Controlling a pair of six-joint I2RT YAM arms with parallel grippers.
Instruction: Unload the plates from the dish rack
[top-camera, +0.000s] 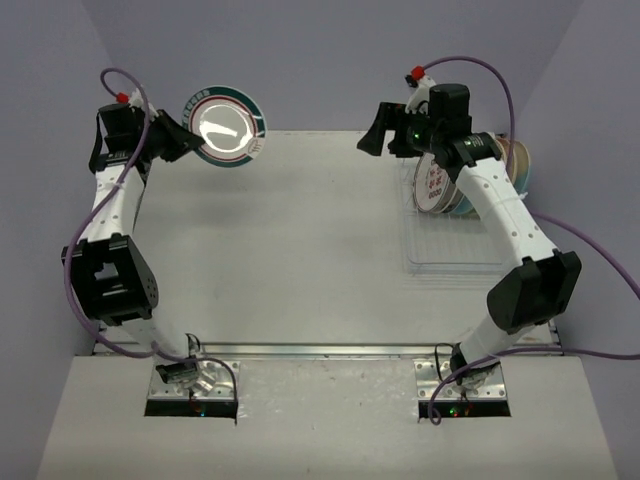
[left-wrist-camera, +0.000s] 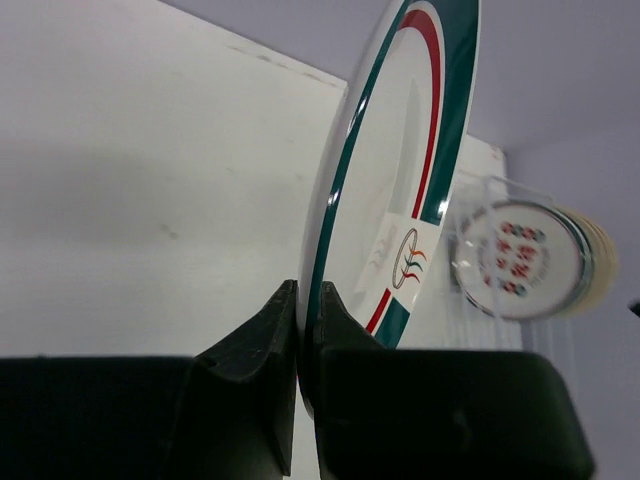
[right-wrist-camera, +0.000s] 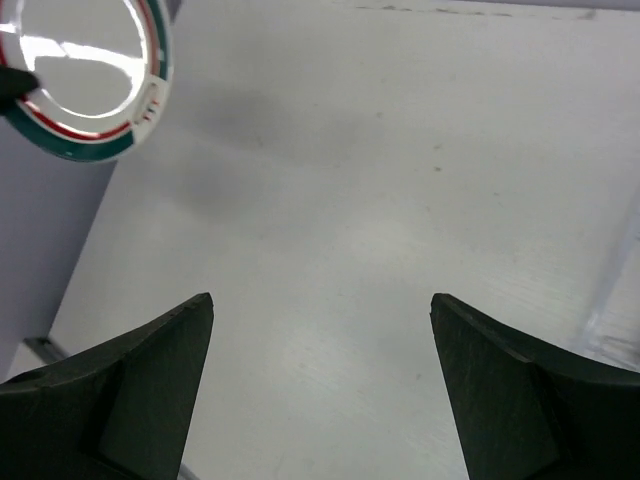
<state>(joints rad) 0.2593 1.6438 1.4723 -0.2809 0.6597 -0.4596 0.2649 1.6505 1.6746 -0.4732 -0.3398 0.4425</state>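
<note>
My left gripper (top-camera: 188, 138) is shut on the lower edge of a white plate with a green rim and red ring (top-camera: 225, 125), holding it upright above the table's far left corner. In the left wrist view both fingers (left-wrist-camera: 275, 330) pinch that plate's (left-wrist-camera: 400, 180) rim. The dish rack (top-camera: 450, 255), a see-through tray, lies at the right. Several plates stand in its far end, a small white one with red marks (top-camera: 437, 186) in front. My right gripper (top-camera: 378, 130) hangs open and empty left of the rack, above bare table, its fingers (right-wrist-camera: 170, 350) wide apart.
Purple walls close in the table on the left, back and right. The right arm's forearm (top-camera: 500, 205) reaches over the rack. The racked plates (left-wrist-camera: 515, 258) show in the left wrist view, and the held plate (right-wrist-camera: 85, 75) in the right wrist view.
</note>
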